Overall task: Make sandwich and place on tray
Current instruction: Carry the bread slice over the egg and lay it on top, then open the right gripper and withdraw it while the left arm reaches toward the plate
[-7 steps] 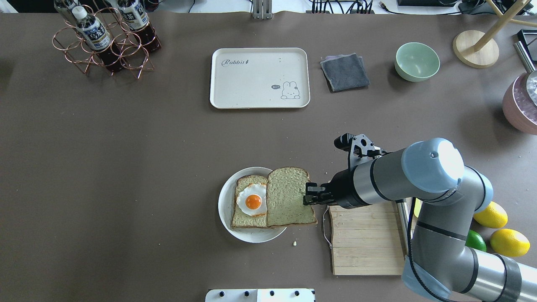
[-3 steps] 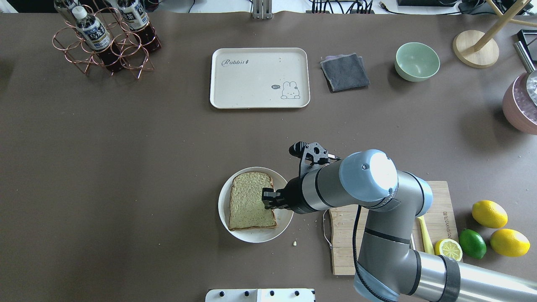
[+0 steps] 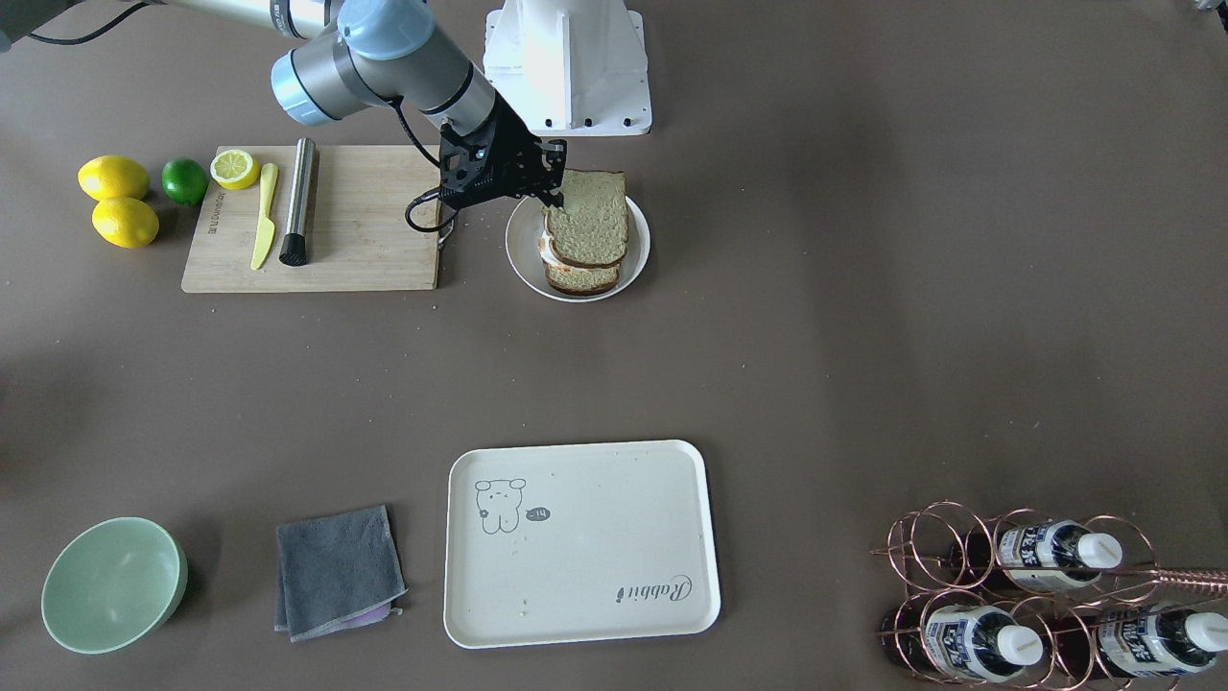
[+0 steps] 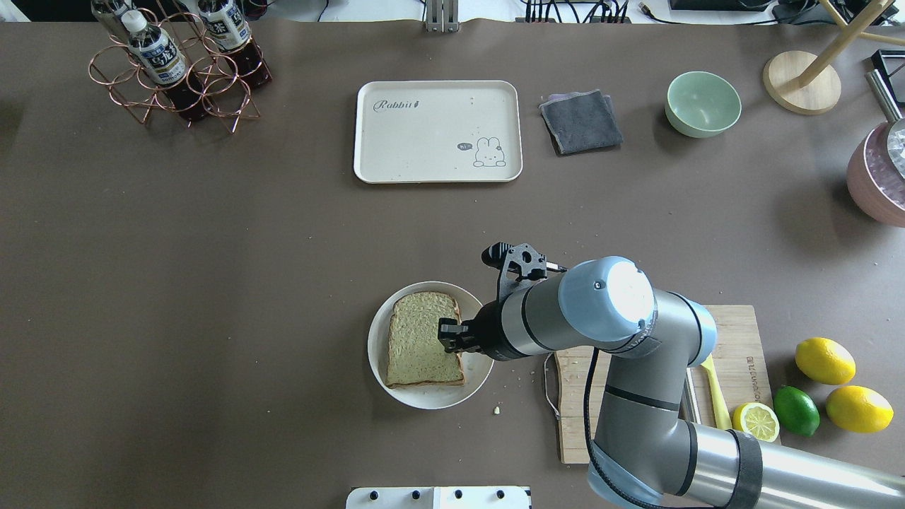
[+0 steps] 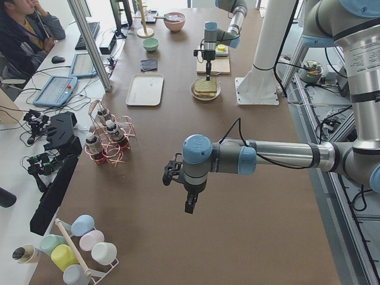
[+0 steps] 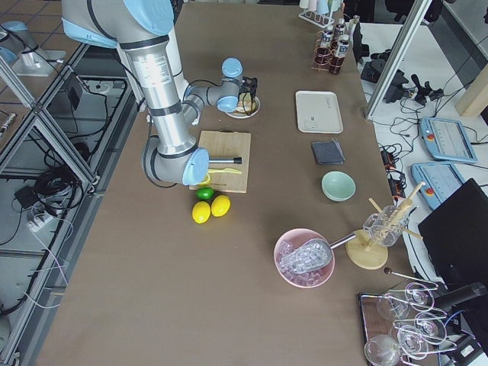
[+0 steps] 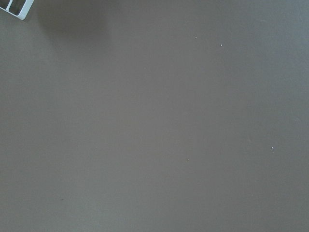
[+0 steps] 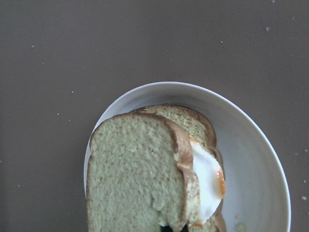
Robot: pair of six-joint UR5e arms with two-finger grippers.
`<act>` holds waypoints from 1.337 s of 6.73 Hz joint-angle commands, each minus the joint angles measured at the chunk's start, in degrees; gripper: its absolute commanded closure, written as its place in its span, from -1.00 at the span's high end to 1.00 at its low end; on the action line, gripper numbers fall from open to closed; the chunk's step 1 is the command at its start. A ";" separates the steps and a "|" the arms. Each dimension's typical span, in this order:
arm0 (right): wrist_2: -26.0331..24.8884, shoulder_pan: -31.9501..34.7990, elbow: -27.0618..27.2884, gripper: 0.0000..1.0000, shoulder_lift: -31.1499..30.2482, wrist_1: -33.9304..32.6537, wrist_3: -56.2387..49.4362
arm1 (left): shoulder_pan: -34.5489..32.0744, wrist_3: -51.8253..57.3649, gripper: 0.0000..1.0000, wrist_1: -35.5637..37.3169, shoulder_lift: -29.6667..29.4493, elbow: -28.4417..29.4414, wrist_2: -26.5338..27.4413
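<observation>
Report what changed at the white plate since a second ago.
The right gripper carried the square greenish-tan top bread slice leftward over the white fried egg and lower slice, still pinching its edge. The round white plate, cream rectangular tray and wooden cutting board stayed put.

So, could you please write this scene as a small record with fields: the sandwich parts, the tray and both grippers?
top bread slice: held at one edge by the right gripper, above the egg
egg: between the two slices, its white showing at one side
bottom bread slice: on the white plate
tray: far from the plate, no sandwich on it
left gripper: over bare table; open or shut cannot be told
</observation>
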 commanded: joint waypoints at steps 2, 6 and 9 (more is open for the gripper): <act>-1.36 -0.79 -1.06 -0.81 0.16 0.19 -0.03 | 0.46 -0.88 0.95 -0.06 -0.02 -0.08 0.00; -3.21 -0.19 -0.19 1.00 -0.72 -0.24 0.06 | 6.84 -11.82 0.95 -5.74 -0.63 -0.09 -2.09; 10.71 13.04 4.72 1.00 -8.61 -3.66 -3.43 | 24.03 -45.50 0.94 -24.71 -5.09 -0.09 -4.84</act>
